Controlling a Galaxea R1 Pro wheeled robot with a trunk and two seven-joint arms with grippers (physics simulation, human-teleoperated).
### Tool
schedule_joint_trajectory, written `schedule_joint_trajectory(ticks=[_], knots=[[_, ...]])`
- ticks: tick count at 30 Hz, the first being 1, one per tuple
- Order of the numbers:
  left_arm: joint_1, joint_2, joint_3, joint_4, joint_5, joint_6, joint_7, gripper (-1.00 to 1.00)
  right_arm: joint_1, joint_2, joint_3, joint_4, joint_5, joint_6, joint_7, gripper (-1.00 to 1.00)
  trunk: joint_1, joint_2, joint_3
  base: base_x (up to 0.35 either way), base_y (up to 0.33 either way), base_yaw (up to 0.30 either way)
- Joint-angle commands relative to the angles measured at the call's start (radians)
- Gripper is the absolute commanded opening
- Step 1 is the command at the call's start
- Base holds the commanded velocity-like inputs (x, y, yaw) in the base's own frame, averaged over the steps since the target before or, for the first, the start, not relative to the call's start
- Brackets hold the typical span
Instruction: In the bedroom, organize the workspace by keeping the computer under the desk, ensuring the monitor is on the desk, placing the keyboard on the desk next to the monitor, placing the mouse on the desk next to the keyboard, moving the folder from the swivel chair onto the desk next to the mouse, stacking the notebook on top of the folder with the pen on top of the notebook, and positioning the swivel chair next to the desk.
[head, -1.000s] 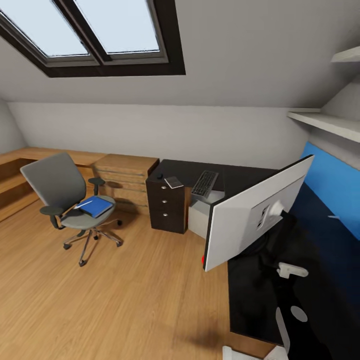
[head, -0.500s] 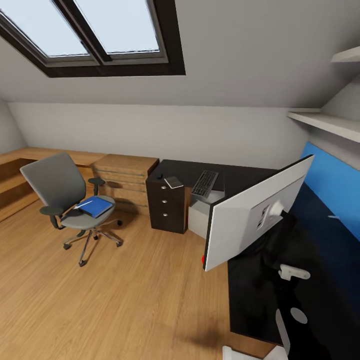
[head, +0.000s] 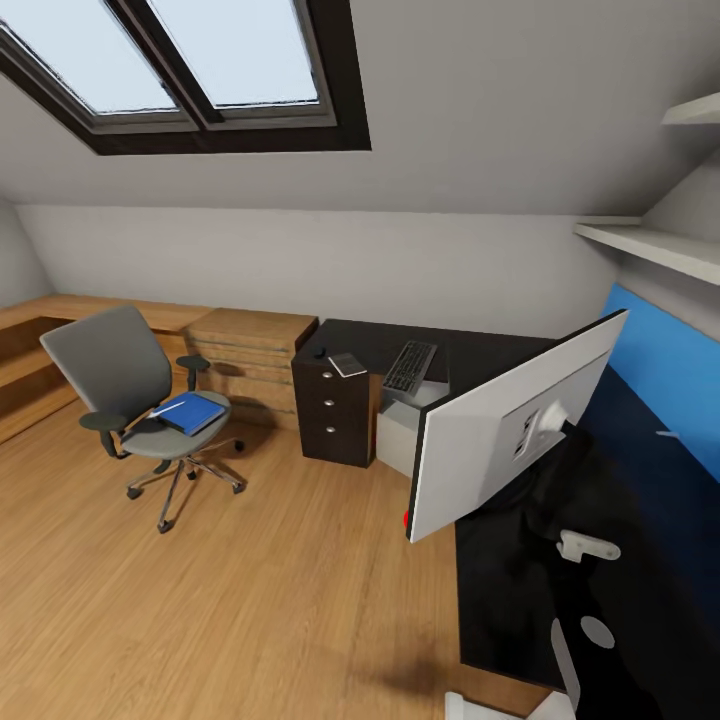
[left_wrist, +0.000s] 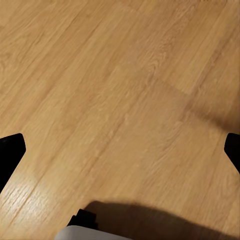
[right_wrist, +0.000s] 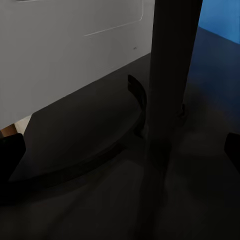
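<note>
The grey swivel chair (head: 125, 395) stands on the floor at the left, apart from the desk, with the blue folder (head: 190, 412) on its seat. On the black desk (head: 490, 355) lie the mouse (head: 320, 352), the notebook (head: 347, 364) and the keyboard (head: 410, 367). The light-grey computer (head: 398, 432) sits under it. The monitor (head: 500, 440) shows its pale back on the desk's near wing. A thin pale stick, likely the pen (head: 668, 435), lies near the blue panel. My right gripper (right_wrist: 120, 150) is open, and the monitor's stand post (right_wrist: 172, 80) is just ahead of it. My left gripper (left_wrist: 120, 150) is open over bare floor.
A light-wood drawer chest (head: 250, 350) and low wooden bench (head: 40, 345) line the back wall left of the desk. The blue upright panel (head: 665, 365) stands at the right under white shelves (head: 650, 245). A sloped ceiling with a skylight (head: 190, 60) hangs overhead.
A white link of my right arm beside the monitor has crept slightly down and right. Nothing else has moved.
</note>
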Motion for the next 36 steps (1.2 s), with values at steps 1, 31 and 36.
schedule_joint_trajectory(ticks=[1, 31, 36], knots=[[-0.001, 0.0, 0.0, 0.001, 0.005, -0.003, 0.0, 1.0, -0.002, 0.002, -0.007, 0.0, 0.009, -0.003, 0.006, 1.0, 0.0, -0.001, -0.001, 0.0, 0.0, 0.0], [-0.001, 0.003, -0.001, 0.002, 0.004, 0.002, -0.029, 1.0, -0.006, -0.044, -0.006, 0.039, 0.011, 0.103, -0.02, 1.0, 0.0, -0.001, -0.001, -0.22, 0.0, 0.0], [-0.001, 0.004, -0.001, 0.002, 0.004, 0.002, -0.029, 1.0, -0.049, -0.07, -0.005, 0.082, 0.012, 0.13, -0.022, 1.0, 0.0, -0.001, -0.001, -0.321, 0.0, 0.0]])
